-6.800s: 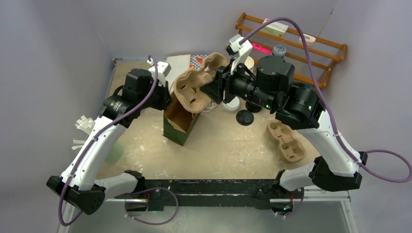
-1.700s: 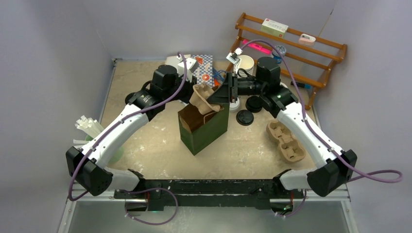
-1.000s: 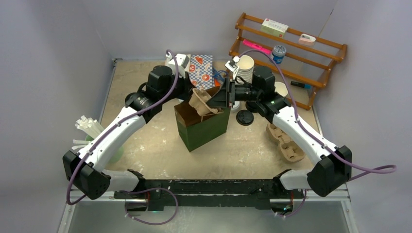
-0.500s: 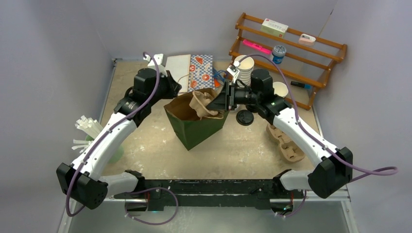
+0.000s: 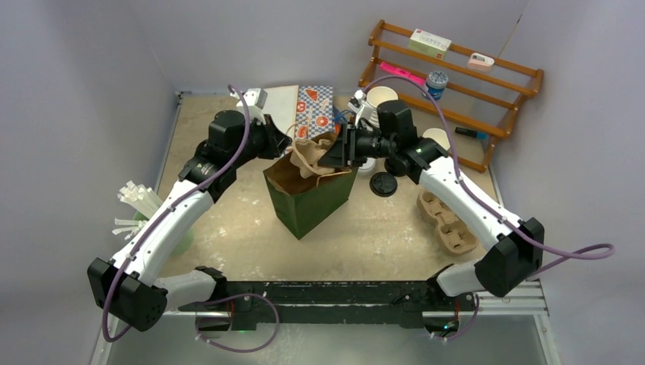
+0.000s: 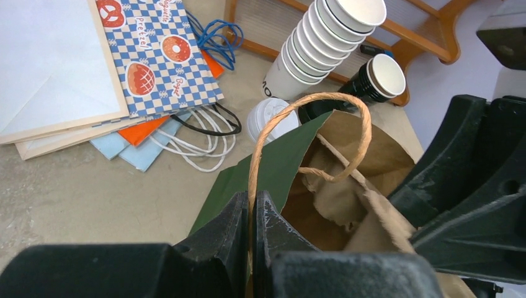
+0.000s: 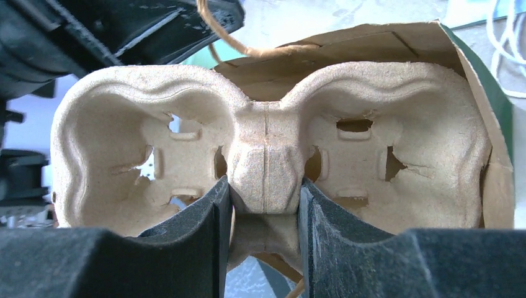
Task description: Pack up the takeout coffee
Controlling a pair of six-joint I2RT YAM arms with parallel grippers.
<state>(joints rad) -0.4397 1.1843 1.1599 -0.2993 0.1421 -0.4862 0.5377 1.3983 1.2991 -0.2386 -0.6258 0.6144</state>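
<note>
A stack of empty dark cups, white inside, stands by the wooden rack (image 5: 456,65), apart from both grippers; it also shows from above. My left gripper (image 6: 251,202) is shut on the twine handle (image 6: 310,99) of the green paper bag (image 5: 312,201), holding its mouth open. My right gripper (image 7: 265,192) is shut on the middle ridge of a brown pulp cup carrier (image 7: 265,155). That carrier (image 5: 312,156) sits tilted in the bag's mouth, partly inside.
A stack of white cups (image 6: 329,37) and a loose white lid (image 6: 273,118) stand behind the bag. Black lids (image 5: 382,184) and a second pulp carrier (image 5: 447,220) lie to the right. Flat paper bags (image 6: 155,56) lie at the back, straws (image 5: 137,201) at the left.
The left gripper has drawn the handle leftward, so the bag's mouth stands wider. The right gripper has moved the carrier lower into that mouth.
</note>
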